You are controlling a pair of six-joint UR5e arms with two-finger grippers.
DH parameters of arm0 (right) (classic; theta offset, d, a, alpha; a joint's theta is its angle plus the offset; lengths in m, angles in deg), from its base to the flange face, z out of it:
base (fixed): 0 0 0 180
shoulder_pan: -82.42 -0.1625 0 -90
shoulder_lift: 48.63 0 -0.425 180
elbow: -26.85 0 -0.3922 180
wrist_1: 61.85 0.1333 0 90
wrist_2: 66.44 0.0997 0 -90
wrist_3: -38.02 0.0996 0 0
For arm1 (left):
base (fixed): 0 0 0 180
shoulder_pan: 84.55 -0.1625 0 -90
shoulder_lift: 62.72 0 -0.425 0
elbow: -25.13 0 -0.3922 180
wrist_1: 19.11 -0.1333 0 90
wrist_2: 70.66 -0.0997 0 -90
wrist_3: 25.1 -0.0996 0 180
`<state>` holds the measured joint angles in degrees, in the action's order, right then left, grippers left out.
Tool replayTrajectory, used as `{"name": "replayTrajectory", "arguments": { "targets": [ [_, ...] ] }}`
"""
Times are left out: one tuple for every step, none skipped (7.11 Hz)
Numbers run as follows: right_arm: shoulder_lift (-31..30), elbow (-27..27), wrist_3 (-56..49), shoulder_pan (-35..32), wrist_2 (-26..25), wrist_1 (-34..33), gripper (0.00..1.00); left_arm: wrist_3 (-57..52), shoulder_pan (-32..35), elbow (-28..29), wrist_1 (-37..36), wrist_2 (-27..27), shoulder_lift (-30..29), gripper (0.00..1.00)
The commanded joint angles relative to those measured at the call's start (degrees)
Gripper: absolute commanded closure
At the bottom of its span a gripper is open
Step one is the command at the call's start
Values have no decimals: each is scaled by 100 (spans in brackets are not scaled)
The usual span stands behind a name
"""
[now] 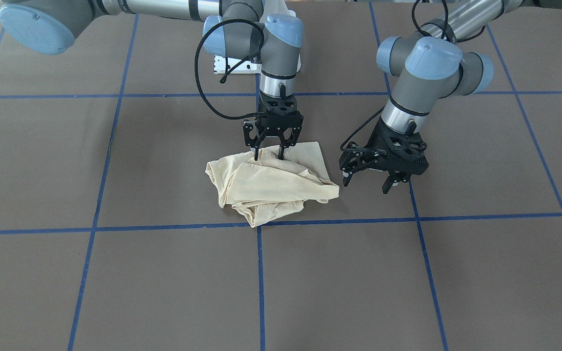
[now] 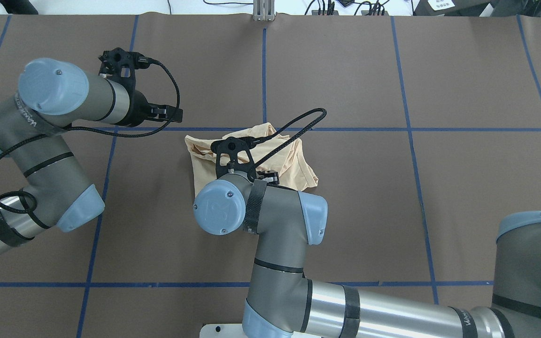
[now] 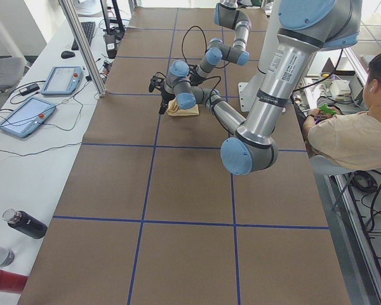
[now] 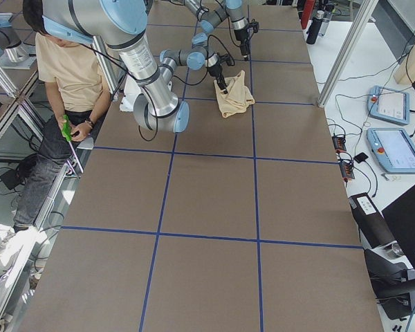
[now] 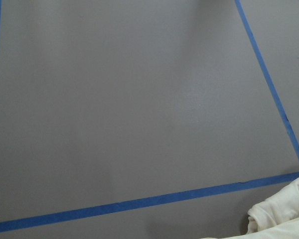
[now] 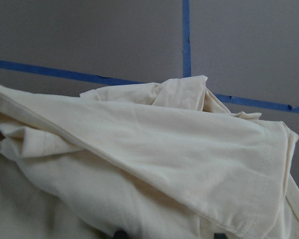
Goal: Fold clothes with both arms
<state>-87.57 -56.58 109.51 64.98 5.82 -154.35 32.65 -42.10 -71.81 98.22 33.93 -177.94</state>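
**T-shirt (image 1: 271,187) lay crumpled mid-table, one gripper on it**

Read the dial from the overhead view, with 12 o'clock pointing away from the robot.

The brown table (image 1: 164,292) you worked at was divided into large squares by blue tape (image 1: 260,273). The right arm (image 2: 275,225) reached in from 4 o'clock and bent over the middle of the table. The left arm (image 2: 50,155) came in from 8 o'clock and angled toward the centre.

The T-shirt sat near the table's centre as a bunched, overlapping heap of pale cream cloth. Its 12 o'clock edge touched a cross line of tape. Your right wrist camera showed a stitched hem running along a top fold.

The right gripper (image 1: 269,157) pointed down at a slant on the heap's 6 o'clock edge. Its fingers were spread, and both tips rested on the cloth with a ridge of fabric between them, not pinched.

The left gripper (image 1: 366,184) hung tilted at about 10 o'clock from the heap. It was just beside the heap and clear of the cloth, with its fingers apart and nothing between them. Its wrist camera caught only a corner of the shirt.
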Motion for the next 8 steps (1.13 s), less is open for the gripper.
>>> {"name": "replayTrajectory", "arguments": {
  "targets": [
    [18,-15,-292,-337,-36,21,100,0,0,0,0,0,0,0],
    [18,2,-364,-592,-1,47,100,9,0,0,0,0,0,0],
    [10,37,-678,-803,-1,56,100,44,-9,0,0,0,-9,0],
    [18,342,-786,-927,-44,248,100,53,-9,-9,0,0,-9,0],
    [18,972,-778,-954,-114,1329,100,53,0,-18,0,0,0,0],
    [36,1396,-760,-955,-211,2070,1,53,0,-18,0,9,0,0],
    [262,1409,-708,-1033,-38,2095,0,53,-9,-61,0,9,9,0],
    [412,1391,-681,-1225,591,2087,0,35,0,-149,-9,26,26,0]
  ]
}}
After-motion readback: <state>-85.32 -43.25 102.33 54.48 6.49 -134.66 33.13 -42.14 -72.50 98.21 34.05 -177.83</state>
